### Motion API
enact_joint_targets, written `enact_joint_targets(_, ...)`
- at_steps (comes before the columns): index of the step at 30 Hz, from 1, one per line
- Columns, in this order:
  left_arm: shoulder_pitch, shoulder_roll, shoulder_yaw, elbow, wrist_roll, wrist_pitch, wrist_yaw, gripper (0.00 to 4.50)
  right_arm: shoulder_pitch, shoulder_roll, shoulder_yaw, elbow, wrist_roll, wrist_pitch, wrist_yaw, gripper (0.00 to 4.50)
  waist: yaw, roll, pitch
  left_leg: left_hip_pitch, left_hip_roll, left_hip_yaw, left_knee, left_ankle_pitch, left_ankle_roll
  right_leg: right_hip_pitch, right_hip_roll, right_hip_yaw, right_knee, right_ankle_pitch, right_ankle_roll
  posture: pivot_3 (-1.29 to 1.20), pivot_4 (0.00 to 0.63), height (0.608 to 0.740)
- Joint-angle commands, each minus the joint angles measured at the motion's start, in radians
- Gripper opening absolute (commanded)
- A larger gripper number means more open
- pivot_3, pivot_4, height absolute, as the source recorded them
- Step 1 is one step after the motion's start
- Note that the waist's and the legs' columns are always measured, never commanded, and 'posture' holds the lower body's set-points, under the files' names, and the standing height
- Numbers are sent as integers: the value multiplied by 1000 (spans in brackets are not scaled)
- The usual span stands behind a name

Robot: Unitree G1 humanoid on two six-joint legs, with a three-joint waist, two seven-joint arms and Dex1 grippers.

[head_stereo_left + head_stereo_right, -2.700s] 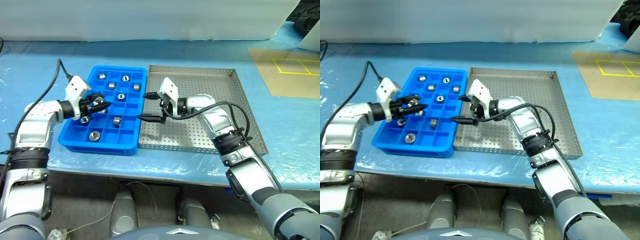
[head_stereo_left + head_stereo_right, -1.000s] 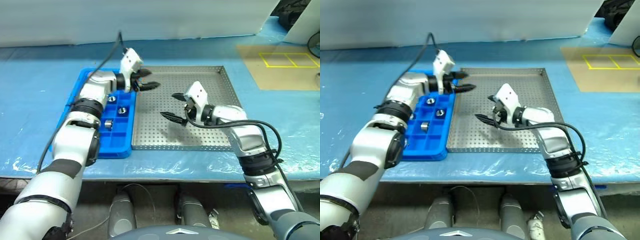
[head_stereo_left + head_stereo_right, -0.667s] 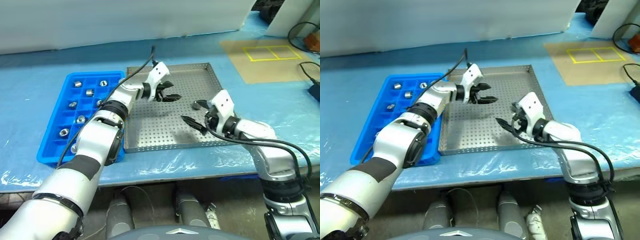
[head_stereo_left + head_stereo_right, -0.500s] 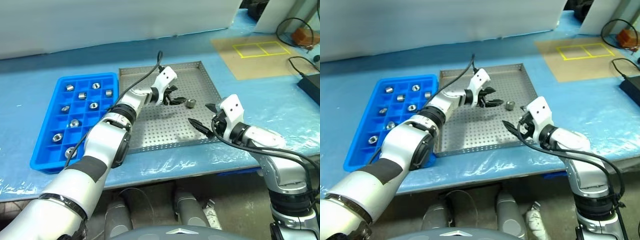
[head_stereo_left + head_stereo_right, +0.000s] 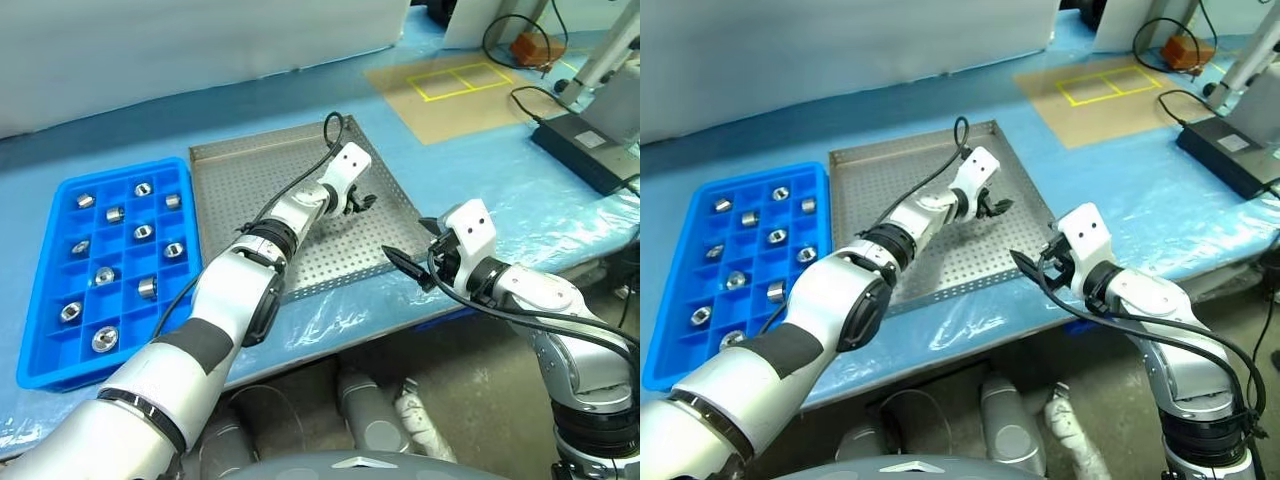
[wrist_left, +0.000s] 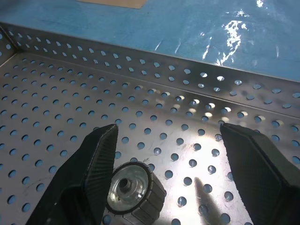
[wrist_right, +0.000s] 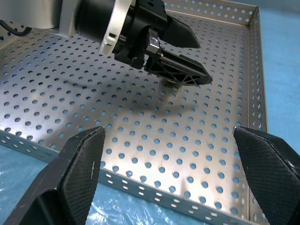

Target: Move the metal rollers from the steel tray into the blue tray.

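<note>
Left gripper point(image 6: 164, 178): jaws apart, nothing clamped; one of the metal rollers point(image 6: 133, 191) lies on the steel tray point(image 5: 240, 190) between the fingers, touching one of them. Arm stretched across the tray, gripper pointing slightly downward. Right gripper point(image 5: 412, 262): jaws wide, empty, at the tray's near edge. Blue tray point(image 5: 40, 300), well off to the left: eleven rollers already placed. This appears to be the last roller left.
</note>
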Motion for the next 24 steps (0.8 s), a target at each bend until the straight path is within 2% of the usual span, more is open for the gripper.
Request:
enact_joint_targets(1, 0, 2, 38, -2, 4, 17, 78, 3682, 9, -11, -26, -66, 19, 6, -18, 4500, -13, 0, 0, -1, -1, 0, 0, 0, 0, 0, -1, 0, -2, 1, 2, -921, 150, 740)
enact_joint_targets(3, 4, 7, 53, -1, 8, 26, 123, 3682, 16, -10, -25, -72, 23, 9, -24, 4500, -26, 1, 0, -3, -2, 0, 0, 0, 1, 0, -4, -1, -6, 5, 8, -920, 150, 740)
enact_joint_targets(7, 16, 16, 61, 0, 26, 37, 164, 3682, 15, -11, -22, -73, 32, 13, -35, 4500, -41, 1, 0, -5, -8, 0, 1, -3, 6, 0, -9, -1, -10, 5, 8, -915, 150, 740)
enact_joint_targets(14, 49, 15, 24, 3, 92, 62, 125, 3682, 10, -8, -7, -66, 36, 5, -47, 4500, -42, 1, 0, -7, -10, 0, 1, -3, 12, 1, -12, -1, -13, 5, 9, -908, 150, 740)
enact_joint_targets(24, 69, 22, 25, 2, 115, 88, 128, 3682, 6, -1, 1, -59, 34, 1, -53, 4500, -44, 1, -1, -5, -12, 0, 1, -4, 13, 3, -14, -1, -14, 5, 9, -906, 150, 740)
